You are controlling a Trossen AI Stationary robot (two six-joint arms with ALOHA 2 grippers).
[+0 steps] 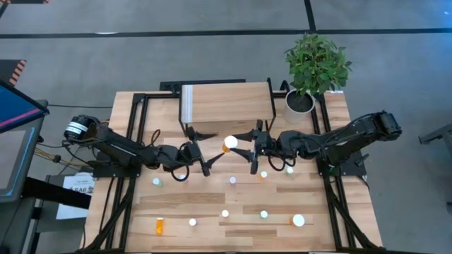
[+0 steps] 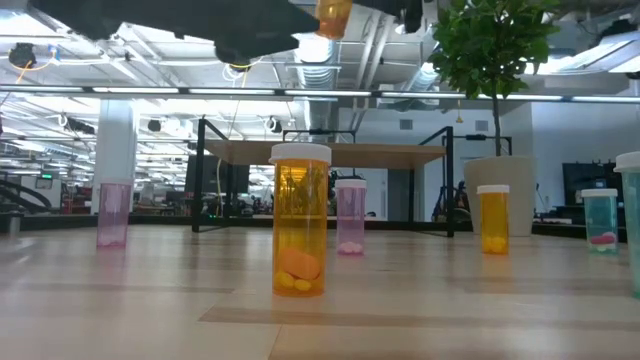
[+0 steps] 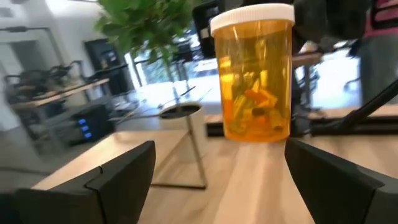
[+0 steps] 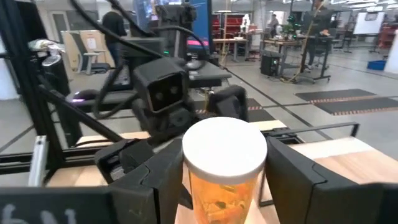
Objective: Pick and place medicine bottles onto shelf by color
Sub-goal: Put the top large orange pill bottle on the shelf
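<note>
My right gripper (image 1: 238, 144) is shut on an orange medicine bottle (image 1: 229, 143) with a white cap, held up in front of the light-wood shelf (image 1: 226, 102). The bottle also shows at the top of the low view (image 2: 333, 15) and in the left wrist view (image 3: 256, 74). My left gripper (image 1: 207, 152) is open and empty. It faces the bottle from the table's left side, its fingers (image 3: 124, 171) spread wide and short of it. My right gripper pinches the orange bottle's body (image 4: 214, 199) just below the white cap (image 4: 224, 149) between its two fingers. The fingers come level from the table's right side. The bottle stands upright in the hold, lifted clear of the table.
Several small bottles stand on the table nearer the front: green (image 1: 157, 182), pink (image 1: 232, 180), orange (image 1: 263, 174), a larger one (image 1: 299, 221). An orange one (image 1: 159, 226) lies on its side. A potted plant (image 1: 314, 67) stands at the shelf's right end.
</note>
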